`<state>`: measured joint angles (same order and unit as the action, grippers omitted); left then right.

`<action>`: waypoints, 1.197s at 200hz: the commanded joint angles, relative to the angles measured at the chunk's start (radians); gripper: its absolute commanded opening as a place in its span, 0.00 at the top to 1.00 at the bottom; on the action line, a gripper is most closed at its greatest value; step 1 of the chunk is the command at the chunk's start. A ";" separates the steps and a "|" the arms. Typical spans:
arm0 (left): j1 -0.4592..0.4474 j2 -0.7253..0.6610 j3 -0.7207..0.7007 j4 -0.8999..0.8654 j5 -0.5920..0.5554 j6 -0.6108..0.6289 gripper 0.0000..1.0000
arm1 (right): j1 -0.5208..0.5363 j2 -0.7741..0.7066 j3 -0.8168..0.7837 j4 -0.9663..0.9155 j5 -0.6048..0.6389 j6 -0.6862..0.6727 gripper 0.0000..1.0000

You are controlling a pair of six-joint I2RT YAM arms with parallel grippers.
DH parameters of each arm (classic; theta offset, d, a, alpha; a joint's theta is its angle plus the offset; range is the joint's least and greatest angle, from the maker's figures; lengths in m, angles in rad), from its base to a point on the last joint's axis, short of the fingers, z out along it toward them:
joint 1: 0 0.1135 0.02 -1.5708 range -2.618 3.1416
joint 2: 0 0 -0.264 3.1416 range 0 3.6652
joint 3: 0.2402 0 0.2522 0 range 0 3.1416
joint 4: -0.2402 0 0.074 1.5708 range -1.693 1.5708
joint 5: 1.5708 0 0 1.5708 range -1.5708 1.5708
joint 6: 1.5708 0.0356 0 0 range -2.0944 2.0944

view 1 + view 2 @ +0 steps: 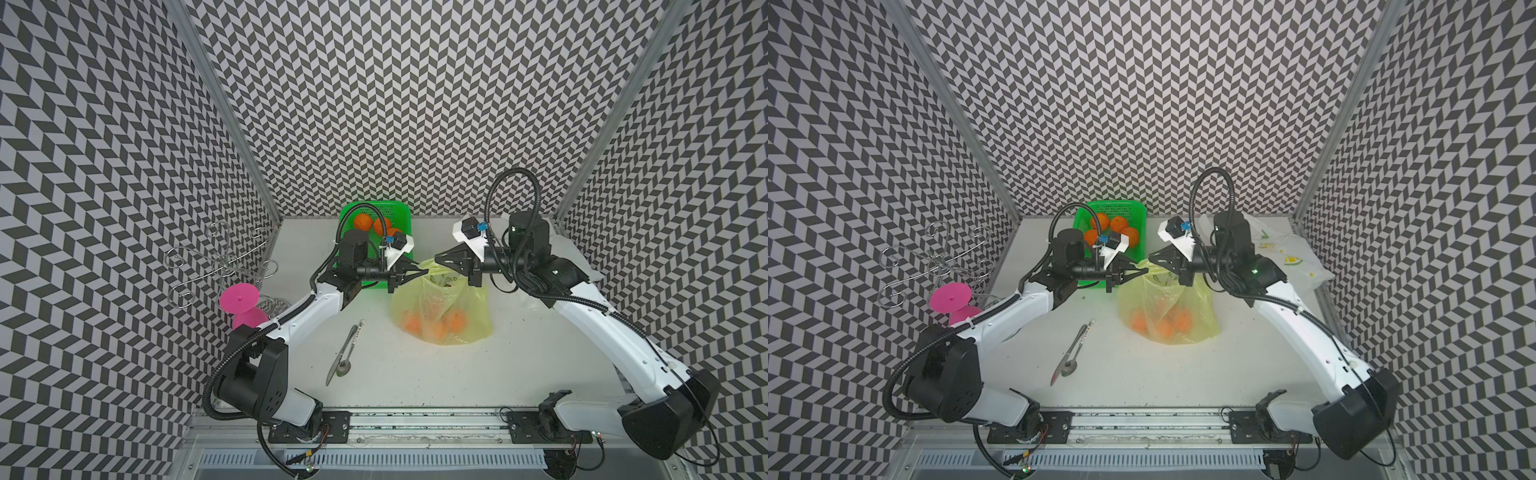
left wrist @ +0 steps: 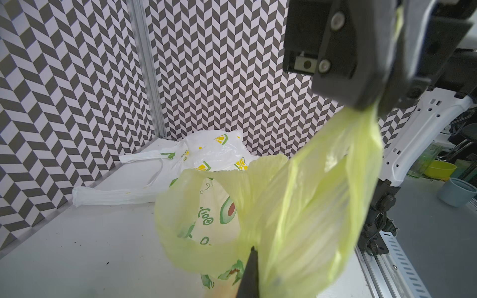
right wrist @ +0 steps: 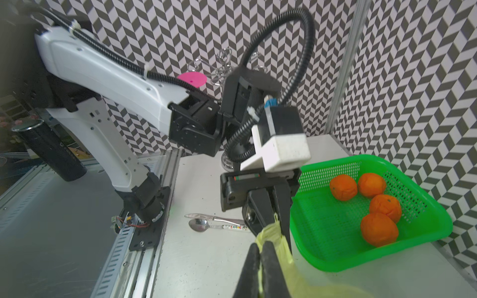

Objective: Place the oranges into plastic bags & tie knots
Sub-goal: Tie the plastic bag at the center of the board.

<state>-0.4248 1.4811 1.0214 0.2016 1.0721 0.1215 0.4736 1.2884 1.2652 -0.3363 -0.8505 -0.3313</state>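
Currently, L to R: steel knife [image 3: 206, 216] and spoon [image 3: 198, 224] lie side by side at approx. 7 o'clock of table centre. Green perforated plastic basket [image 1: 404, 220] sits at 11 o'clock w/ four small round oranges [image 3: 379, 229] inside. Left gripper [image 1: 424, 272] is pinched tight on one handle strip of the translucent yellow-green plastic bag [image 1: 440, 307]. Bag body rests at centre; more oranges [image 1: 434, 326] show through the film. Right gripper [image 1: 437, 257], tips near the left's, clamps the other strip. White lemon-print plastic bag [image 1: 1287, 253] lies at 2 o'clock.
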 commanded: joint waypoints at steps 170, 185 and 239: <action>0.007 0.016 0.065 -0.121 0.067 0.093 0.91 | -0.052 0.085 -0.120 0.097 0.100 0.037 0.93; 0.007 0.016 0.071 -0.137 0.066 0.108 0.90 | -0.058 0.081 -0.118 0.097 0.099 0.034 0.94; 0.006 0.034 0.101 -0.206 0.033 0.182 0.89 | -0.091 0.057 -0.134 0.108 0.071 0.031 0.95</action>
<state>-0.4183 1.4998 1.0733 0.0601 1.1118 0.2329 0.4004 1.3693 1.1248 -0.2653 -0.7677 -0.2951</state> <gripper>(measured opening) 0.107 0.053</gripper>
